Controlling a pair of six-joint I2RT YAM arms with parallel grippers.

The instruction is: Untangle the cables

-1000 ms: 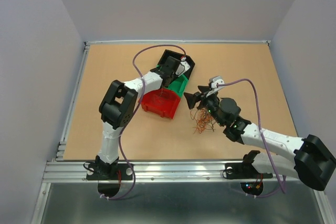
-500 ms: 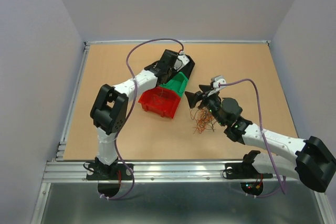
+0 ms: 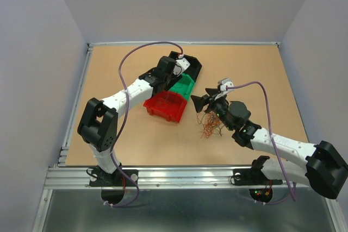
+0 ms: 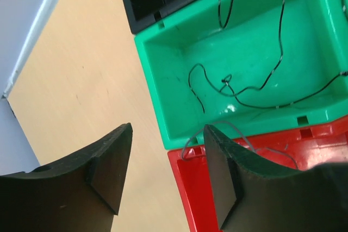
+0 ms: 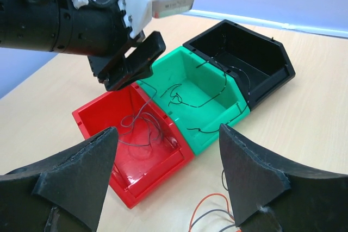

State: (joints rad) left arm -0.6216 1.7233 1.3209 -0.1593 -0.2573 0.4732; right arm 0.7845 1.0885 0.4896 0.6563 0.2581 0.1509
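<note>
Left gripper hangs over the edge where the green bin meets the red bin. Its jaws are apart with nothing in them. Right gripper is spread wide and also empty, facing the bins. The main cables clump sits on the table right of the red bin, beside the right wrist. Loose strands lie in the green and red bins, and some reach the black bin.
</note>
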